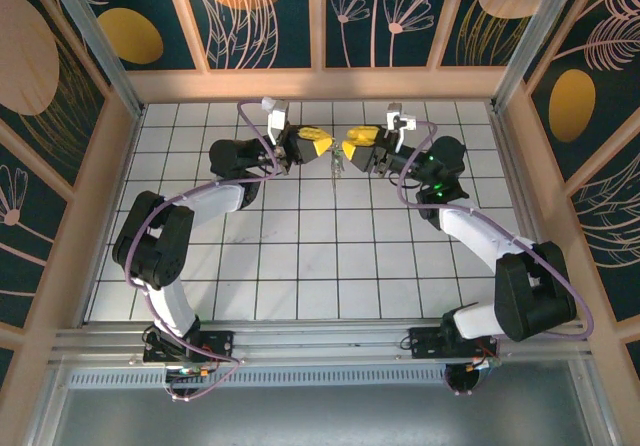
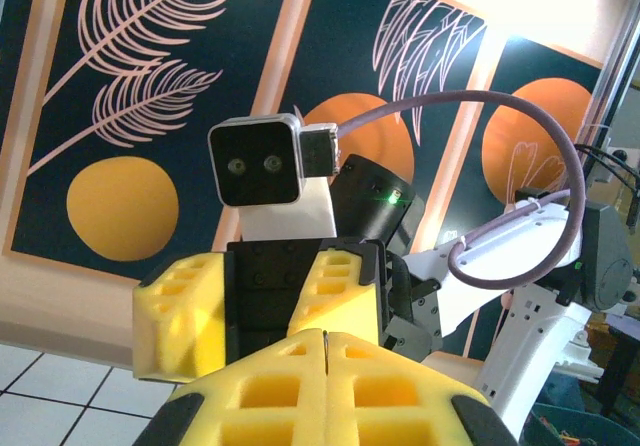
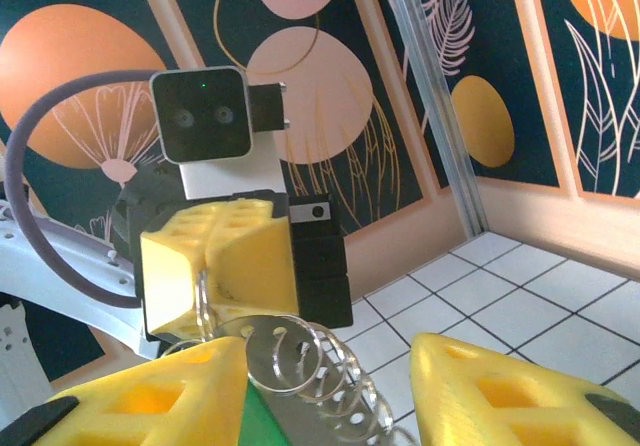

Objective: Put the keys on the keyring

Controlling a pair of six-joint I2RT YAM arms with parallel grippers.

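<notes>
**A:** Overhead first. Where's the keyring?

**B:** The keyring (image 1: 338,162) hangs above the tabletop (image 1: 300,256), toward its far side. It sits in the gap between the left end effector (image 1: 316,146) and the right end effector (image 1: 352,139), which face each other tip to tip. From up there it's too small to tell key from ring.

**A:** Left wrist camera?

**B:** The left end effector's (image 2: 325,344) yellow pads are pressed together, seam tight. The right one sits straight opposite, close.

**A:** Right wrist camera?

**B:** The right end effector (image 3: 328,371) is spread, with tiles showing through the gap. The key (image 3: 262,422), green-headed, lies against the pad on the picture's left and clear of the other. The keyring's (image 3: 300,358) silver coils sit just above it, between the pads. A thin loop runs to the seam of the left end effector (image 3: 207,266), which seems to pinch it.

**A:** How to thread it well?

**B:** My judgement: hold the ring steady on the left, then close squarely on the key's head. Feed the key onto the coil's open end in small moves. A skewed grip could let the key twist away.
</notes>
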